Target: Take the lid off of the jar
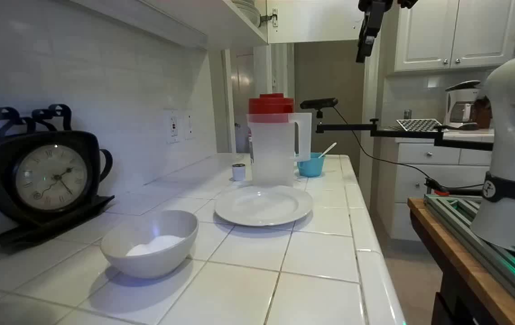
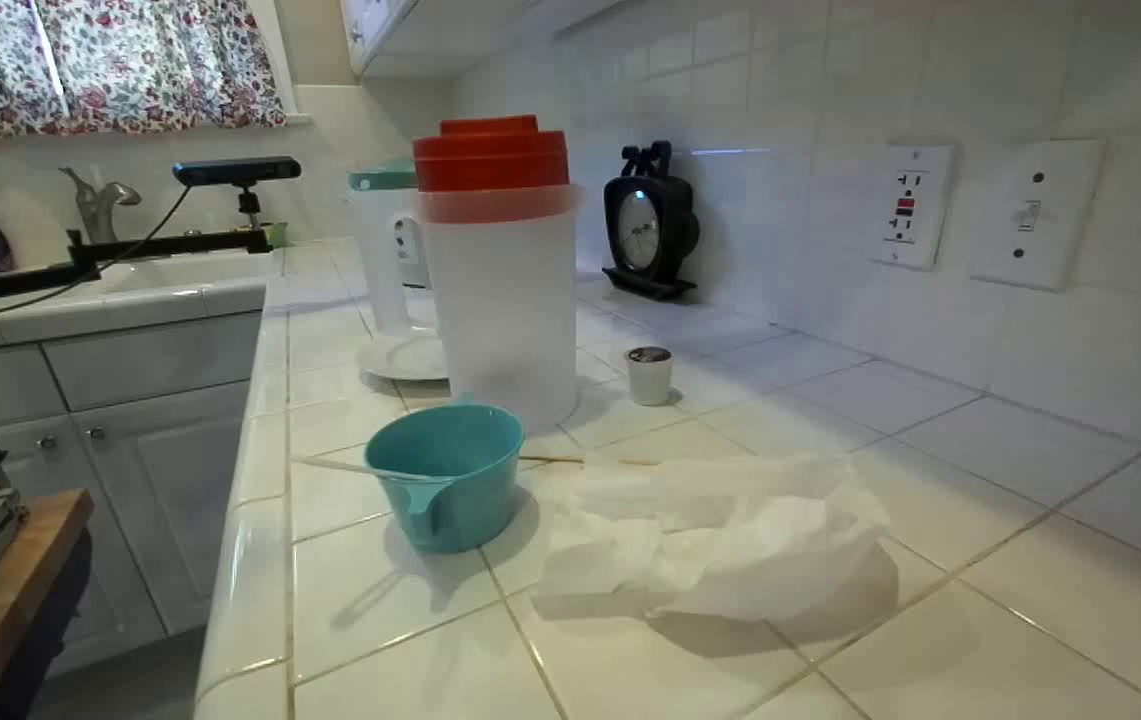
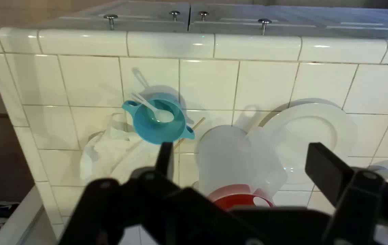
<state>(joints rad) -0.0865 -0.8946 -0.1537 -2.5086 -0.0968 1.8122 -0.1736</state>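
Note:
The jar (image 1: 271, 155), a tall translucent whitish pitcher with a side handle, stands upright on the tiled counter; it also shows in an exterior view (image 2: 515, 310) and the wrist view (image 3: 224, 156). The red lid (image 1: 271, 106) sits on its mouth, its lower part showing through the jar's rim; it also shows in an exterior view (image 2: 490, 160). In the wrist view the lid (image 3: 228, 201) is partly hidden behind the gripper body. My gripper (image 3: 241, 149) is open and empty, above the jar and apart from it. In an exterior view the gripper (image 1: 370, 34) is partly cut off at the top edge.
A white plate (image 1: 264, 207) and a white bowl (image 1: 149, 257) stand on one side. A blue cup (image 2: 460, 500) with a spoon, crumpled paper (image 2: 730, 560) and a small white cup (image 2: 650, 378) are near the jar. A cabinet (image 1: 162, 20) overhangs the counter. A camera arm (image 1: 386, 133) projects nearby.

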